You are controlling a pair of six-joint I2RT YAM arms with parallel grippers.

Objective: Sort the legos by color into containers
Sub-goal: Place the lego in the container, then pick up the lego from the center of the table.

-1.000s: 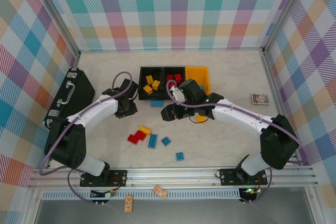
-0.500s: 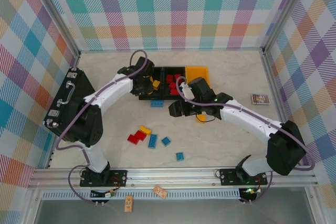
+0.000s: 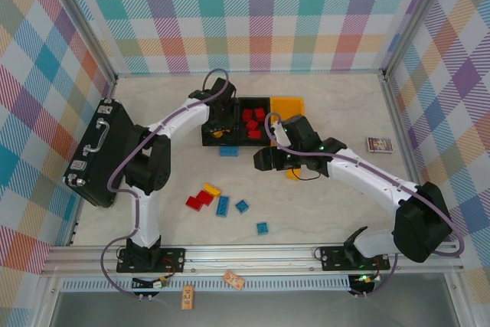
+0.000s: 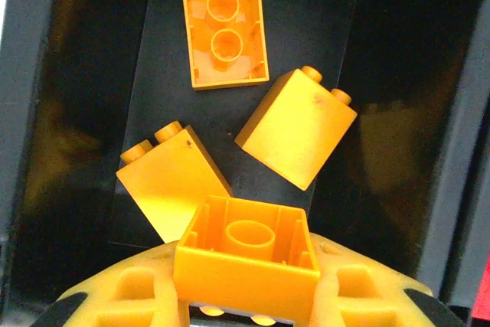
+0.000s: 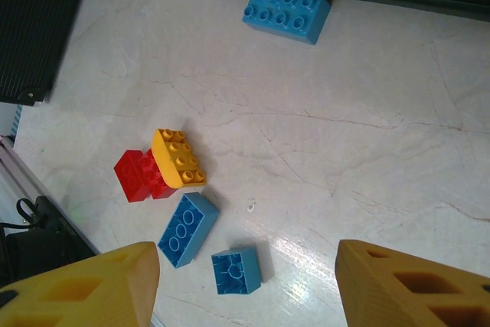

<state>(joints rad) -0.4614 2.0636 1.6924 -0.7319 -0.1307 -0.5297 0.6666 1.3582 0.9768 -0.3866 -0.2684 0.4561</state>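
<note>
The left gripper (image 4: pixel 245 300) is clamped on a yellow brick (image 4: pixel 246 250), directly above the left black bin (image 4: pixel 429 112) where three yellow bricks (image 4: pixel 295 128) lie. The right gripper (image 5: pixel 245 285), jaws apart, is the nearer one to the loose legos (image 5: pixel 187 227)

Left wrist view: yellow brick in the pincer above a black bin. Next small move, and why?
Probably open the left pincer and drop the yellow brick: it hangs over the black bin, whose floor already holds three other yellow bricks, so the color matches.
</note>
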